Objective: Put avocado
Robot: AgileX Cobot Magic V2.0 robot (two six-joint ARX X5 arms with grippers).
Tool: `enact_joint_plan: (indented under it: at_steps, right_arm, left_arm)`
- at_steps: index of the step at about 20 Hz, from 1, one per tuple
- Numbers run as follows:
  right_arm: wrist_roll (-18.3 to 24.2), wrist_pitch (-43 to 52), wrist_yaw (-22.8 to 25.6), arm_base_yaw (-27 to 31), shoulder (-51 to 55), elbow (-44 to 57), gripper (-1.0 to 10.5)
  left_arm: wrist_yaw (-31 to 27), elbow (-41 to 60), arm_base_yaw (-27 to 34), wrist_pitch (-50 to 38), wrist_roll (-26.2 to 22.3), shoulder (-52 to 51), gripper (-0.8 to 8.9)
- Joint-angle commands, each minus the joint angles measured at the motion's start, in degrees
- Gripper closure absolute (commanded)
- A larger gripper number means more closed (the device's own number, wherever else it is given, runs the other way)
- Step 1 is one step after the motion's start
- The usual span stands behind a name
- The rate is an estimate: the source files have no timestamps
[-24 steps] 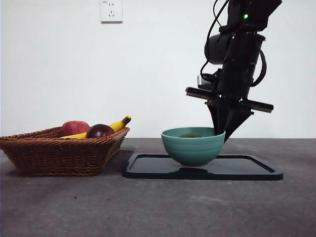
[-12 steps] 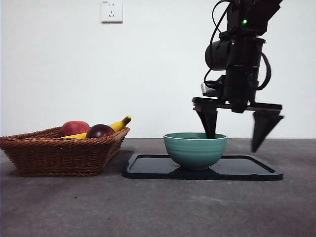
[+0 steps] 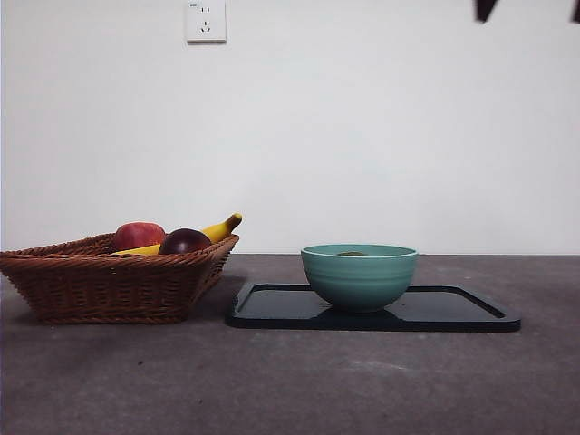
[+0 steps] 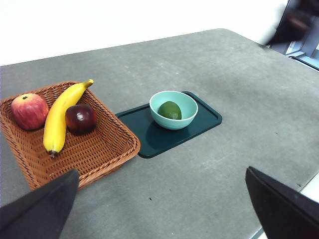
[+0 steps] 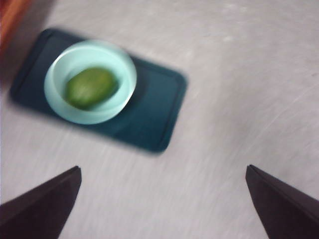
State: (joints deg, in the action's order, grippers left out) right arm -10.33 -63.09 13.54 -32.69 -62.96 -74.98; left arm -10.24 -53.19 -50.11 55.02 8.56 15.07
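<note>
The avocado (image 5: pixel 90 87) lies inside the teal bowl (image 3: pixel 359 275), which stands on the dark tray (image 3: pixel 453 308). It also shows in the left wrist view (image 4: pixel 170 110), and only its top peeks over the rim in the front view (image 3: pixel 352 253). My right gripper (image 5: pixel 162 201) is open and empty, high above the bowl and tray; its tips show at the top right corner of the front view (image 3: pixel 530 7). My left gripper (image 4: pixel 164 209) is open and empty, high above the table's near side.
A wicker basket (image 3: pixel 109 281) stands left of the tray with a red apple (image 3: pixel 136 235), a dark maroon fruit (image 3: pixel 184 241) and a banana (image 3: pixel 220 227). A wall socket (image 3: pixel 205 20) is on the back wall.
The right gripper let go of the bowl's rim, left the bowl on the tray with the avocado in it, and rose up out of the front view to the top right corner.
</note>
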Motion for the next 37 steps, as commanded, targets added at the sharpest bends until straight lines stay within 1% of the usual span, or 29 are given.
enact_joint_plan:
  at_steps: [1, 2, 4, 5, 7, 9, 15, 16, 17, 18, 19, 20, 31, 32, 33, 34, 35, 37]
  right_arm:
    - [-1.8, 1.8, 0.0, -3.8, 12.2, 8.3, 4.2]
    - [-3.0, 2.3, 0.0, -5.4, 17.6, 11.5, 4.2]
    - [-3.2, 1.7, -0.2, -7.7, 25.5, 15.9, 4.2]
    - [-3.4, 0.9, -0.3, -8.5, 28.8, 17.6, 4.2]
    - [-5.6, -0.3, -1.7, -9.2, 33.7, 19.8, 4.2]
    - [-6.9, -0.9, -1.7, -9.1, 37.1, 20.5, 4.2]
    - [-6.8, 0.0, -1.5, -9.1, 38.8, 20.4, 4.2]
    - [-6.8, 0.0, -1.5, -9.1, 38.8, 20.4, 4.5]
    - [-6.8, 0.0, -1.5, -9.1, 38.8, 20.4, 7.2]
    - [-6.8, 0.1, -1.5, -9.1, 38.8, 20.4, 9.6]
    - [-6.8, 0.4, -1.5, -9.1, 38.8, 20.4, 9.1]
    - [-6.8, 0.5, -1.5, -9.1, 38.8, 20.4, 9.1]
    - [-6.8, 0.5, -1.5, -9.1, 38.8, 20.2, 9.1]
    - [-6.8, 0.5, -1.5, -9.1, 38.8, 20.2, 9.1]
    - [-6.8, 0.5, -1.5, -9.1, 38.8, 20.2, 9.1]
    - [-6.8, 0.5, -1.5, -9.1, 38.8, 20.2, 9.1]
    - [-6.8, 0.5, -1.5, -9.1, 38.8, 20.2, 9.1]
    - [-6.8, 0.5, -1.5, -9.1, 38.8, 20.2, 9.1]
  left_arm:
    - [0.0, -0.9, -0.4, -0.7, -0.3, 0.1, 1.26]
    - [0.0, -0.9, -0.4, -0.7, -0.3, 0.1, 1.26]
    - [0.0, -0.9, -0.4, -0.7, -0.3, 0.1, 1.26]
    - [0.0, -0.9, -0.4, -0.7, -0.3, 0.1, 1.26]
    - [0.0, -0.9, -0.4, -0.7, -0.3, 0.1, 1.26]
    - [0.0, -0.9, -0.4, -0.7, -0.3, 0.1, 1.26]
    - [0.0, -0.9, -0.4, -0.7, -0.3, 0.1, 1.28]
    - [0.0, -0.9, -0.4, -0.7, -0.3, 0.1, 1.75]
    - [0.0, -0.9, -0.4, -0.7, -0.3, 0.1, 4.26]
    - [0.0, -0.9, -0.4, -0.6, -0.3, 0.1, 7.23]
    - [0.0, -0.9, -0.4, -0.8, 0.4, 0.1, 7.65]
    - [0.0, -0.9, -0.4, -0.9, 0.4, 0.1, 7.53]
    - [-0.1, -0.7, 0.0, -0.6, 0.3, 0.1, 7.53]
    - [0.0, -0.6, 1.6, -0.7, 0.3, 0.2, 7.53]
    - [0.6, -0.6, 4.6, -0.6, 0.3, 0.2, 7.53]
    - [1.4, -0.5, 8.9, -0.6, 0.3, 0.2, 7.53]
    - [1.0, -0.4, 13.7, -0.9, -1.7, 0.2, 7.53]
    - [0.9, 0.7, 25.4, -2.1, -7.5, 0.0, 7.53]
